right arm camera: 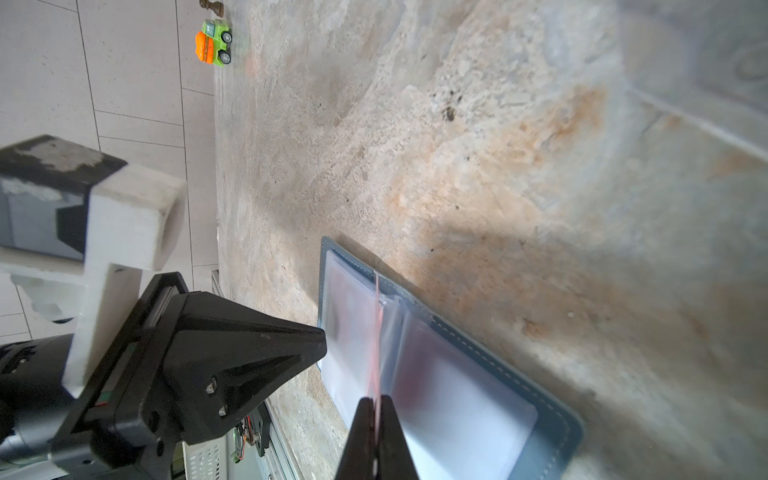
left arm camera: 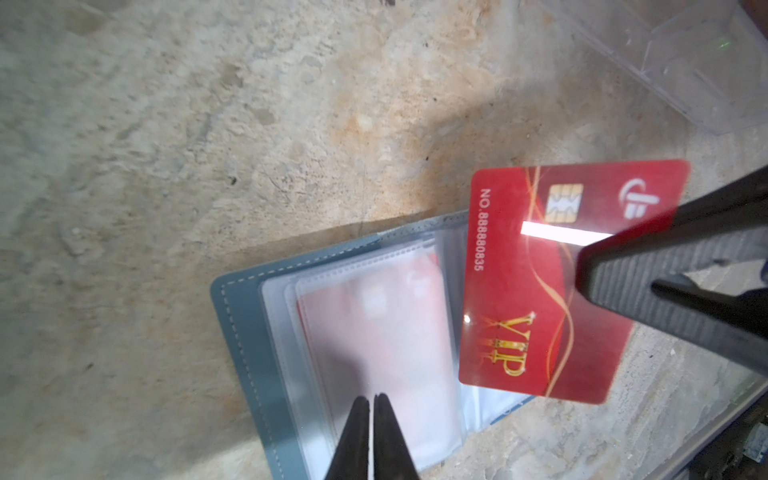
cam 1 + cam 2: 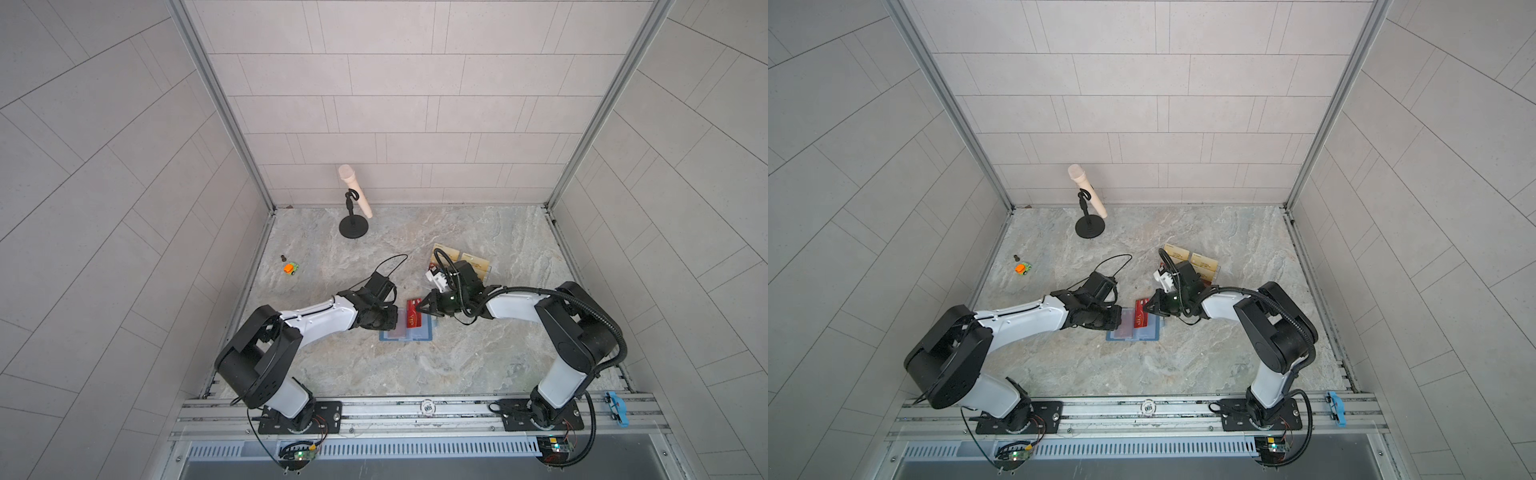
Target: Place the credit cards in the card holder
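Note:
The slate-blue card holder [image 3: 388, 336] [image 3: 1116, 336] lies open on the stone tabletop, clear sleeves up. A red card [image 2: 374, 324] shows dimly through one sleeve. My right gripper [image 3: 420, 306] [image 3: 1147, 306] [image 1: 375, 401] is shut on a red VIP credit card [image 3: 413, 318] [image 3: 1140, 318] [image 2: 552, 282]. It holds that card over the holder's middle, seen edge-on [image 1: 376, 332] in the right wrist view. My left gripper [image 3: 392, 320] [image 3: 1115, 318] [image 2: 371, 400] is shut, its tips just over the left page's sleeves [image 2: 332, 291]. I cannot tell if it pinches a sleeve.
A clear acrylic stand [image 3: 469, 262] with pale gold cards stands behind the right gripper. A microphone on a black stand [image 3: 353, 195] is at the back. A green-orange toy car [image 3: 291, 268] [image 1: 214, 41] and a small dark piece [image 3: 284, 257] sit at the left.

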